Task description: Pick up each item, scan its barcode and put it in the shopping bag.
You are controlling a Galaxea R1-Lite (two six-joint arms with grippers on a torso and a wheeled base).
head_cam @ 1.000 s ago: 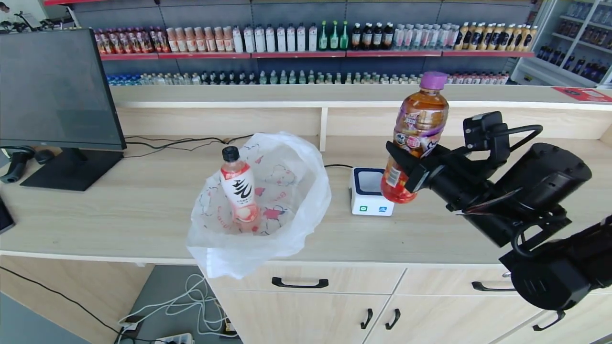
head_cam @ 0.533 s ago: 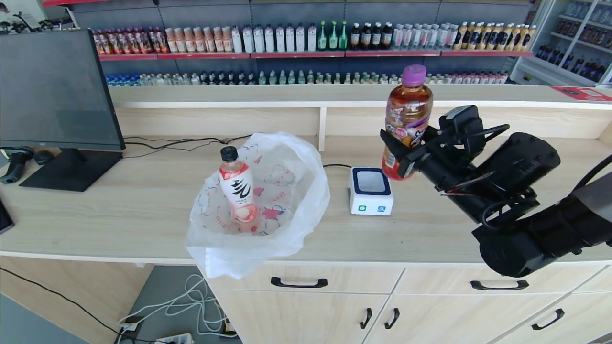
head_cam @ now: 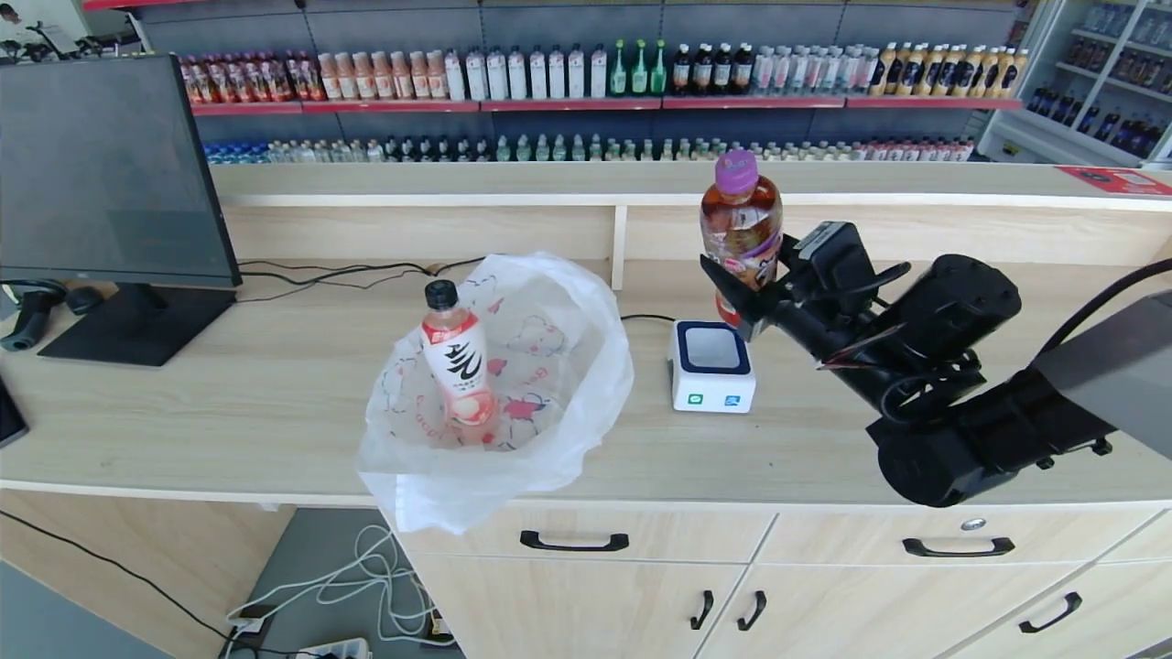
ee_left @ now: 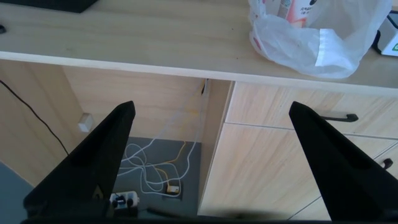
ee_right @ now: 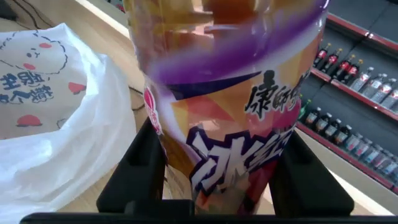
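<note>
The tea bottle (head_cam: 740, 224) is hanging upright above the scanner's (head_cam: 712, 366) far side, with the right jaws clamping its lower body. Gripped so low, it could be tipping during a swing left, its base catching the bag (head_cam: 586, 384) rim or knocking the pink bottle (head_cam: 455, 366) standing inside. Open worktop (head_cam: 275, 403) is lying left of the bag and right of the scanner. A ledge (head_cam: 641, 229) is closing the far side. The left jaws are gaping, empty, just out past the worktop's near edge.
</note>
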